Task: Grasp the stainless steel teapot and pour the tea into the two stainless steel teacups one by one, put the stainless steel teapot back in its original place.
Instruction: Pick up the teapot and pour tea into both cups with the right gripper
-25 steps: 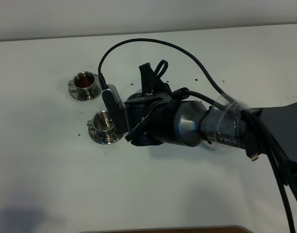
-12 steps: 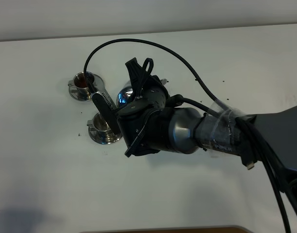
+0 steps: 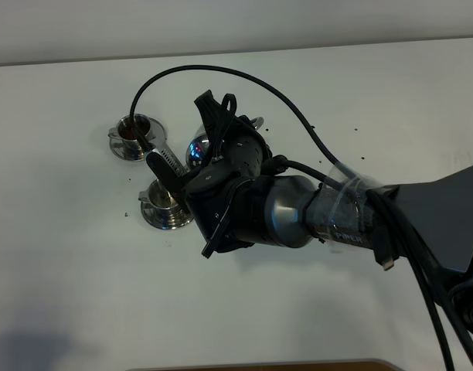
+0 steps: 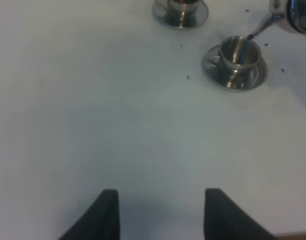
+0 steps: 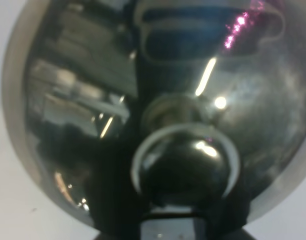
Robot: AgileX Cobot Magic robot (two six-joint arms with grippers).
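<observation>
The left gripper hangs released over the white counter. In the upper left of the high view the far teacup holds reddish tea. Just below it the near teacup sits on its saucer. Right of both, the stainless steel teapot is off the counter and tilted, its spout just over the near teacup's rim. The right gripper is clenched on the teapot, pressed close behind it. The teapot's shiny surface fills the right wrist view.
</observation>
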